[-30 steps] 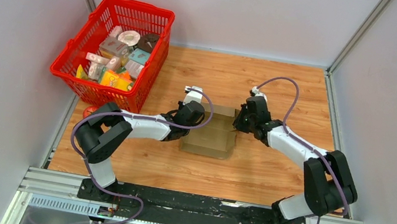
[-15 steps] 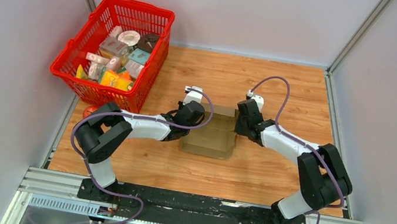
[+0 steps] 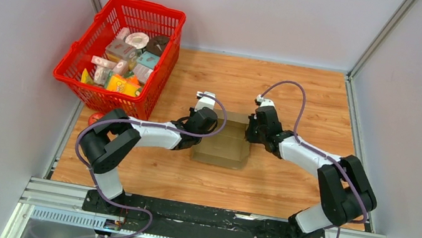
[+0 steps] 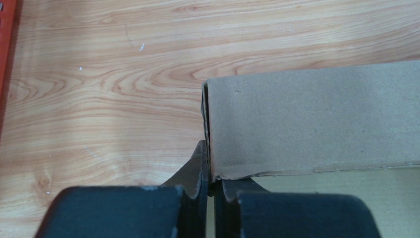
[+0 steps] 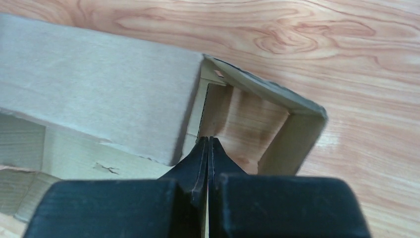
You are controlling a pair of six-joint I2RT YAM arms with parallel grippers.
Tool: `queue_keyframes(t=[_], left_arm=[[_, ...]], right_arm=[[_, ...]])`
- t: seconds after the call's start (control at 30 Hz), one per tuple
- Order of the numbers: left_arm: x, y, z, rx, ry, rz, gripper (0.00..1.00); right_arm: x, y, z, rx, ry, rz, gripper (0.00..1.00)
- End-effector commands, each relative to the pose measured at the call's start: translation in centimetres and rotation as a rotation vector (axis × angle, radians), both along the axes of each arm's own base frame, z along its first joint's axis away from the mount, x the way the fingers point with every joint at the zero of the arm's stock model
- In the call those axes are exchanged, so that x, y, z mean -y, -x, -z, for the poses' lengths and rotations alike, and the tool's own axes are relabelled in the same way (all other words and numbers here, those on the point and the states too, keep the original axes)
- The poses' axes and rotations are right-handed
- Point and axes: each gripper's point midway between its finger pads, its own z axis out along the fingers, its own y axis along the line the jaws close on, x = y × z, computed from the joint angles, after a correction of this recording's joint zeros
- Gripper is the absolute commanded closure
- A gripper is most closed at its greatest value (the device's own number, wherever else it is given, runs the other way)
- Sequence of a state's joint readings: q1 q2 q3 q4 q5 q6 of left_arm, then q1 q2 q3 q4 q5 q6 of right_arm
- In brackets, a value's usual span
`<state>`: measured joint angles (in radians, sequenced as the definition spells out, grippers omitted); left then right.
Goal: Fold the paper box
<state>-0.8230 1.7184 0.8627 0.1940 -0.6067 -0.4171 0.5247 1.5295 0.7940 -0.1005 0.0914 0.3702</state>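
The wooden table (image 3: 300,94) carried a red basket (image 3: 111,103) of small packages, well off to the left of the left gripper (image 4: 208,184) and beyond it. The paper box (image 3: 223,147) lay between the two grippers, a shallow, open tray. The left gripper pinched its left wall. The right gripper (image 5: 208,148), fingers almost pressed together, nipped the thin wall edge directly ahead of it at the opposite end.

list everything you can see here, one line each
paper box: one, brown, table centre, between the grippers
basket: one, red, far left
small packages: several, mixed colours, inside the basket
round object: one, red, left table edge, just nearer than the basket
table: one, wood grain
left gripper: one, black, shut on the box's left wall
right gripper: one, black, fingers shut, at the box's right end
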Motion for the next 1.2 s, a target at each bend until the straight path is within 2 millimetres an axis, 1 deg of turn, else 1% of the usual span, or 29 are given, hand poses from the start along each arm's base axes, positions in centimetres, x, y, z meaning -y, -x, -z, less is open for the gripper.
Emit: queue_keyframes(t=[0.0,0.13,0.23,0.27,0.3,0.33,0.4,0.43,0.5,0.57,0.6,0.67,0.7,0.77,0.8,0.83,0.87,0.93,1.0,1.17], left_arm=[[0.5,-0.1,-1.3,0.016,0.02,0.021,1.0],[0.4,0.0,-1.6,0.018,0.018,0.018,1.0],[0.4,0.0,-1.7,0.027,0.027,0.016,1.0],[0.4,0.0,-1.6,0.024,0.024,0.017,1.0],[0.4,0.0,-1.7,0.023,0.023,0.019,1.0],[0.5,0.0,-1.7,0.022,0.025,0.02,1.0],[0.4,0.1,-1.6,0.021,0.025,0.019,1.0],[0.3,0.0,-1.6,0.022,0.024,0.015,1.0],[0.4,0.0,-1.5,0.021,0.024,0.014,1.0],[0.4,0.0,-1.3,0.016,0.024,0.015,1.0],[0.5,0.0,-1.4,0.016,0.027,0.017,1.0],[0.5,0.0,-1.4,0.014,0.029,0.017,1.0],[0.4,0.1,-1.4,0.013,0.027,0.016,1.0],[0.4,0.1,-1.5,0.016,0.027,0.015,1.0],[0.3,0.1,-1.4,0.015,0.025,0.014,1.0],[0.4,0.0,-1.4,0.016,0.026,0.014,1.0],[0.3,0.0,-1.4,0.015,0.023,0.014,1.0],[0.3,0.1,-1.3,0.014,0.023,0.013,1.0],[0.3,0.0,-1.4,0.018,0.022,0.011,1.0],[0.4,0.0,-1.3,0.015,0.022,0.016,1.0]], right_arm=[[-2.6,-1.6,-1.7,0.059,-0.083,-0.126,1.0],[-3.1,-1.7,-1.3,0.036,-0.084,-0.155,1.0],[-3.3,-1.1,-0.4,-0.005,-0.083,-0.168,1.0],[-3.0,-0.9,-0.3,-0.007,-0.081,-0.161,1.0],[-2.7,-1.0,-0.6,0.008,-0.083,-0.134,1.0],[-2.5,-0.9,-2.1,0.046,-0.103,-0.119,1.0],[-2.1,0.1,-2.5,0.035,-0.128,-0.085,1.0],[-2.2,0.4,-3.4,0.041,-0.151,-0.086,1.0],[-2.4,1.7,-3.1,-0.008,-0.175,-0.098,0.98],[-2.3,2.3,-2.9,-0.033,-0.181,-0.086,0.98],[-2.0,2.9,-2.2,-0.051,-0.17,-0.081,0.98],[-1.2,3.1,-1.1,-0.062,-0.132,-0.068,0.98],[-0.4,3.1,-0.3,-0.077,-0.092,-0.043,0.98],[0.1,3.3,0.8,-0.106,-0.057,-0.036,0.99],[0.4,3.5,1.9,-0.135,-0.037,-0.017,1.0],[1.2,3.5,2.6,-0.144,-0.006,0.022,1.0],[1.5,3.7,3.1,-0.162,0.005,0.044,1.0],[3.1,4.4,4.2,-0.168,0.086,0.105,1.0],[3.9,4.6,4.5,-0.149,0.123,0.149,1.0],[4.5,5.0,5.6,-0.185,0.129,0.22,1.0]])
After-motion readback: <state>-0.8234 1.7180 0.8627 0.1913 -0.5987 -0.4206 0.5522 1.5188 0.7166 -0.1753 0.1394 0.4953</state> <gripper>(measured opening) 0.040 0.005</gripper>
